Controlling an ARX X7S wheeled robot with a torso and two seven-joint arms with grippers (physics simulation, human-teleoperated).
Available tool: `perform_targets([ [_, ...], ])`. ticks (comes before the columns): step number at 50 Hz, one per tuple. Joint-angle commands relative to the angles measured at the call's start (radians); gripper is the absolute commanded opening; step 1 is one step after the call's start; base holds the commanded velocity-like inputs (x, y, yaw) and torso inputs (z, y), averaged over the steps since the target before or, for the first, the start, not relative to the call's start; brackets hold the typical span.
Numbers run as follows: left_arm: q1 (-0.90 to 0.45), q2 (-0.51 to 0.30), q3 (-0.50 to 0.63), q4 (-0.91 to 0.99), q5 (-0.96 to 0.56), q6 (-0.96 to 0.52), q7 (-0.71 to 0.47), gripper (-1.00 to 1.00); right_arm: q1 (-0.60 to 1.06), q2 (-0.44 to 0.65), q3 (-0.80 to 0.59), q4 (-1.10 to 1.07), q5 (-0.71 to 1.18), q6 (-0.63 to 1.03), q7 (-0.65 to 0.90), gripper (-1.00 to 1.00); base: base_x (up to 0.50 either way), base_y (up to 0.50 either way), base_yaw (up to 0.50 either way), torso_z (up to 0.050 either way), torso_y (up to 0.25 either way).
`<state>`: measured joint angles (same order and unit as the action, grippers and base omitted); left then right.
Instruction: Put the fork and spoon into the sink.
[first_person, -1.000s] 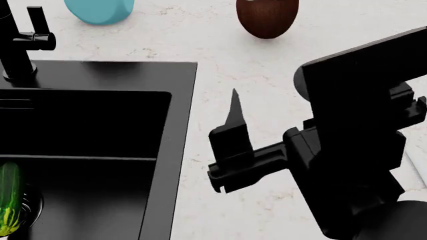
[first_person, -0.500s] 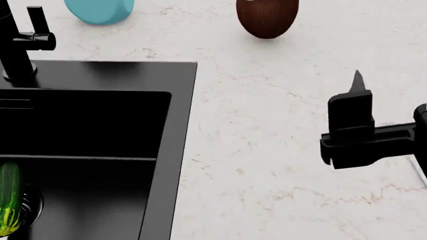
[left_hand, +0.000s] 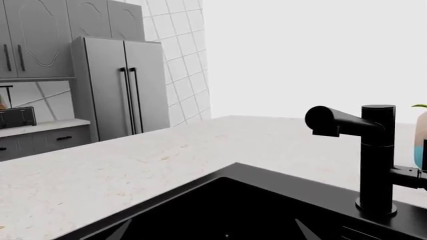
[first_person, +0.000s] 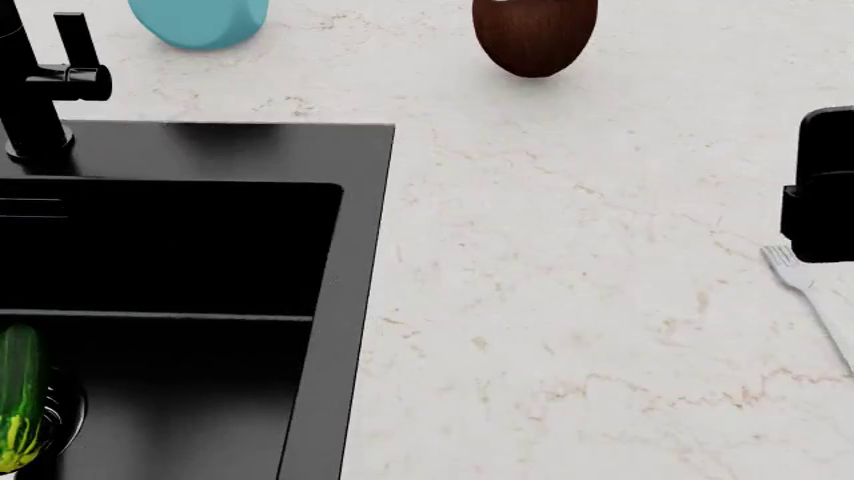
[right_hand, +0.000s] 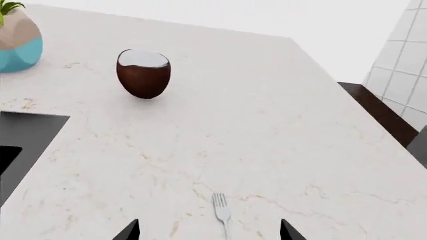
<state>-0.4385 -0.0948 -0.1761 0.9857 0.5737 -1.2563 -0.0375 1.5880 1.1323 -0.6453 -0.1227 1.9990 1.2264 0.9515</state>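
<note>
Nearest in the right wrist view, the right tool (right_hand: 210, 231) shows only its two dark fingertips (right_hand: 128, 231), set wide apart with nothing between them. Just beyond that gap lies the fork (right_hand: 221, 213) — flat on the pale marbled tabletop (right_hand: 267, 150), tines pointing away from the tool. In the head view the same fork (first_person: 805, 295) sits at the far right edge, well apart from the sink (first_person: 350, 300), with a dark block of the right arm just above it.

The sink's wide black rim fills the head view's left side; something green and yellow (first_person: 16, 400) rests in the basin by the drain. The spoon cannot be found in any view.

Farther back on the tabletop stand a brown coconut-like bowl (right_hand: 143, 73) and a blue-and-tan pot (right_hand: 19, 41), both upright, and the black faucet (first_person: 38, 85) rises from the rim's back edge.

The left tool shows only two faint tips low over the basin — its spread cannot be told. Beyond the tabletop stands a steel fridge (left_hand: 120, 90).
</note>
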Motion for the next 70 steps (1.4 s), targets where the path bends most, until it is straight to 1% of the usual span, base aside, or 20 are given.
perform_targets([
  [1,0.001,-0.001,-0.006,0.002,-0.003,0.0,0.002,1.0,0.045,-0.068,-0.047,0.174,-0.08,0.08,-0.089,1.0,0.0,0.0,0.0,0.0,0.0],
  [9,-0.002,-0.004,0.005,0.017,0.008,-0.016,0.005,1.0,0.043,-0.117,-0.071,0.252,-0.179,0.081,-0.183,1.0,0.0,0.0,0.0,0.0,0.0],
  [19,0.015,0.004,-0.015,0.013,0.002,0.005,0.005,1.0,-0.004,-0.15,-0.083,0.353,-0.247,0.012,-0.248,1.0,0.0,0.0,0.0,0.0,0.0],
  [27,0.02,0.002,-0.015,0.016,0.006,0.003,0.006,1.0,-0.058,-0.148,-0.095,0.395,-0.303,-0.043,-0.282,1.0,0.0,0.0,0.0,0.0,0.0],
  [33,0.012,0.002,-0.001,0.017,0.014,-0.007,0.005,1.0,-0.056,-0.146,-0.106,0.419,-0.326,-0.042,-0.293,1.0,0.0,0.0,0.0,0.0,0.0],
  [39,0.007,0.0,0.001,0.02,0.019,-0.014,0.009,1.0,-0.093,-0.143,-0.119,0.437,-0.344,-0.058,-0.308,1.0,0.0,0.0,0.0,0.0,0.0],
  [45,0.019,0.009,-0.022,0.01,0.002,0.014,0.009,1.0,-0.1,-0.172,-0.139,0.477,-0.402,-0.092,-0.354,1.0,0.0,0.0,0.0,0.0,0.0],
  [51,0.013,0.007,-0.011,0.012,0.006,0.008,0.01,1.0,-0.108,-0.198,-0.166,0.513,-0.469,-0.126,-0.387,1.0,0.0,0.0,0.0,0.0,0.0],
  [53,0.005,0.001,0.006,0.021,0.019,-0.015,0.011,1.0,-0.111,-0.207,-0.178,0.526,-0.493,-0.135,-0.398,1.0,0.0,0.0,0.0,0.0,0.0],
  [58,0.022,0.009,-0.022,0.01,0.002,0.017,0.011,1.0,-0.121,-0.238,-0.204,0.564,-0.544,-0.165,-0.429,1.0,0.0,0.0,0.0,0.0,0.0],
  [65,0.024,0.009,-0.019,0.014,0.008,0.01,0.01,1.0,-0.143,-0.265,-0.228,0.599,-0.575,-0.185,-0.459,1.0,0.0,0.0,0.0,0.0,0.0],
  [70,0.034,0.012,-0.037,0.019,0.002,0.018,0.012,1.0,-0.148,-0.266,-0.238,0.606,-0.56,-0.151,-0.467,1.0,0.0,0.0,0.0,0.0,0.0],
])
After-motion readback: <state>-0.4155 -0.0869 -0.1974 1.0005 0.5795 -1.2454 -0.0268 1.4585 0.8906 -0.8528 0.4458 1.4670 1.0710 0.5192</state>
